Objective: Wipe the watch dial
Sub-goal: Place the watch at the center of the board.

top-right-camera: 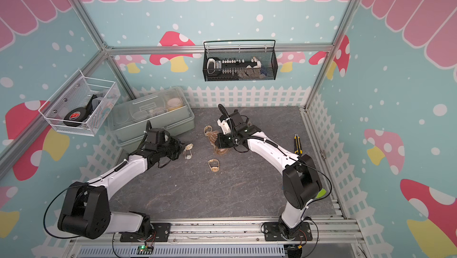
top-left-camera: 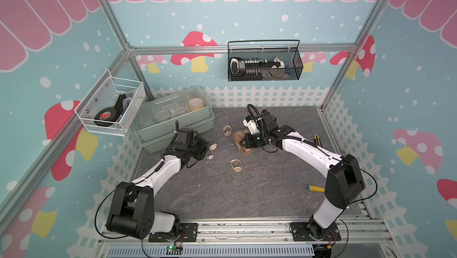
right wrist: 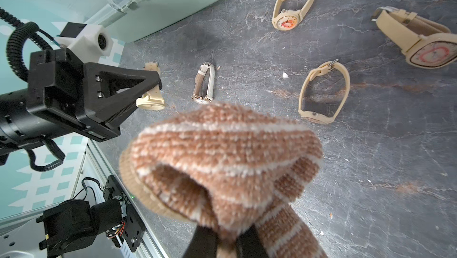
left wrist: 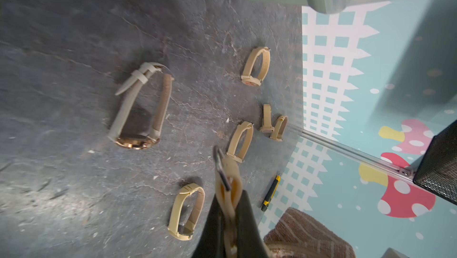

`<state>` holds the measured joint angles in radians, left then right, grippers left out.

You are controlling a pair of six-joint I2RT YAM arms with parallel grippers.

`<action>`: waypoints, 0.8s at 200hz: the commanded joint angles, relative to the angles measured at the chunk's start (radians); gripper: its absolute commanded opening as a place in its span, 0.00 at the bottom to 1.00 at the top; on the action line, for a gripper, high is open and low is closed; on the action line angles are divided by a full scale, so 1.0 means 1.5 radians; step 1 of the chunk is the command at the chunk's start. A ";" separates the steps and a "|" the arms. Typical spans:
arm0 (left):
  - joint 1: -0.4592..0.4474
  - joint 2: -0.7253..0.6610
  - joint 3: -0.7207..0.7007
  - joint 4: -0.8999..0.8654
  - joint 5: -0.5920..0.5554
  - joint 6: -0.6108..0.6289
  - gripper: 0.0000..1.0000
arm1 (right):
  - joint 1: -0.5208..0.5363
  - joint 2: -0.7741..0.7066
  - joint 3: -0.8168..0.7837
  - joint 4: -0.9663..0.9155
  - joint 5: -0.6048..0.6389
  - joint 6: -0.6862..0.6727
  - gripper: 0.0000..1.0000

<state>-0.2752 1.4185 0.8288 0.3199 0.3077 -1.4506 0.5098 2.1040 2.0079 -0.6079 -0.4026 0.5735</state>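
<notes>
My left gripper (left wrist: 230,209) is shut on the strap of a beige watch (left wrist: 228,170), which hangs well above the dark table. From the right wrist view the same watch (right wrist: 150,97) sits at the left fingertips (right wrist: 155,83), its dial seen edge-on. In both top views it shows as the held watch (top-left-camera: 212,146) (top-right-camera: 189,147). My right gripper (right wrist: 227,239) is shut on a brown striped cloth (right wrist: 222,150), bunched in front of the jaws. That cloth (top-left-camera: 241,140) hangs over the table's middle, apart from the held watch.
Several other watches lie loose: a white-strapped one (left wrist: 141,110), beige ones (top-left-camera: 236,165) (top-left-camera: 227,130), and two with red-marked dials (right wrist: 286,21) (right wrist: 430,51). A grey-green storage box (top-left-camera: 173,118) stands at the back left. A utility knife (top-left-camera: 316,139) and yellow-handled tool (top-left-camera: 315,188) lie on the right.
</notes>
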 commanded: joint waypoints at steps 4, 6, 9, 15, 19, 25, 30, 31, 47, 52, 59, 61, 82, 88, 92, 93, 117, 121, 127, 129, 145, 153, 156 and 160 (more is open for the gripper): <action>0.005 0.016 0.006 0.023 0.010 -0.017 0.00 | 0.014 -0.078 -0.097 0.078 -0.016 0.026 0.00; 0.005 0.017 0.008 0.024 0.010 -0.017 0.00 | 0.016 -0.083 -0.106 0.082 -0.017 0.027 0.00; 0.005 0.020 0.008 0.026 0.010 -0.017 0.00 | 0.017 -0.089 -0.118 0.088 -0.019 0.030 0.00; 0.005 0.024 0.012 0.028 0.010 -0.017 0.00 | 0.022 -0.099 -0.137 0.098 -0.022 0.034 0.00; 0.005 0.027 0.014 0.028 0.012 -0.017 0.00 | 0.026 -0.106 -0.149 0.102 -0.024 0.035 0.00; 0.005 0.032 0.016 0.032 0.011 -0.018 0.00 | 0.032 -0.113 -0.162 0.105 -0.026 0.037 0.00; 0.005 0.036 0.019 0.035 0.011 -0.019 0.00 | 0.037 -0.118 -0.169 0.107 -0.027 0.036 0.00; 0.005 0.037 0.019 0.035 0.011 -0.019 0.00 | 0.039 -0.118 -0.171 0.107 -0.027 0.035 0.00; 0.005 0.048 0.028 0.041 0.013 -0.021 0.00 | 0.059 -0.131 -0.189 0.106 -0.026 0.032 0.00; 0.005 0.052 0.030 0.042 0.013 -0.022 0.00 | 0.064 -0.131 -0.194 0.109 -0.025 0.031 0.00; 0.005 0.056 0.034 0.043 0.014 -0.022 0.00 | 0.071 -0.150 -0.201 0.112 -0.023 0.031 0.00; 0.005 0.056 0.036 0.044 0.015 -0.022 0.00 | 0.073 -0.153 -0.202 0.113 -0.022 0.031 0.00; 0.005 0.066 0.045 0.048 0.016 -0.023 0.00 | 0.085 -0.156 -0.209 0.121 -0.021 0.034 0.00; 0.005 0.068 0.046 0.049 0.016 -0.024 0.00 | 0.087 -0.152 -0.207 0.121 -0.022 0.034 0.00; 0.004 0.068 0.047 0.049 0.018 -0.024 0.00 | 0.087 -0.149 -0.205 0.120 -0.022 0.034 0.00; 0.004 0.069 0.047 0.049 0.018 -0.024 0.00 | 0.087 -0.148 -0.204 0.121 -0.023 0.035 0.00; 0.005 0.069 0.049 0.049 0.018 -0.024 0.00 | 0.092 -0.121 -0.184 0.121 -0.029 0.038 0.00; 0.005 0.067 0.049 0.049 0.017 -0.025 0.00 | 0.093 -0.117 -0.179 0.119 -0.029 0.036 0.00; 0.005 0.067 0.048 0.048 0.018 -0.024 0.00 | 0.095 -0.112 -0.172 0.115 -0.028 0.035 0.00; 0.005 0.066 0.049 0.048 0.017 -0.024 0.00 | 0.095 -0.111 -0.171 0.114 -0.027 0.035 0.00; 0.005 0.067 0.049 0.049 0.023 -0.026 0.00 | 0.097 -0.098 -0.158 0.119 -0.030 0.040 0.00; 0.004 0.067 0.049 0.049 0.026 -0.026 0.00 | 0.098 -0.090 -0.148 0.119 -0.031 0.041 0.00; 0.004 0.067 0.049 0.049 0.026 -0.026 0.00 | 0.099 -0.087 -0.143 0.118 -0.032 0.041 0.00; 0.004 0.066 0.047 0.049 0.027 -0.025 0.00 | 0.100 -0.081 -0.136 0.117 -0.032 0.041 0.00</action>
<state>-0.2733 1.5169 0.8722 0.3637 0.3119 -1.4635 0.6441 1.9347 1.7428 -0.4496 -0.4301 0.6212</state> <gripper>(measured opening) 0.060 0.085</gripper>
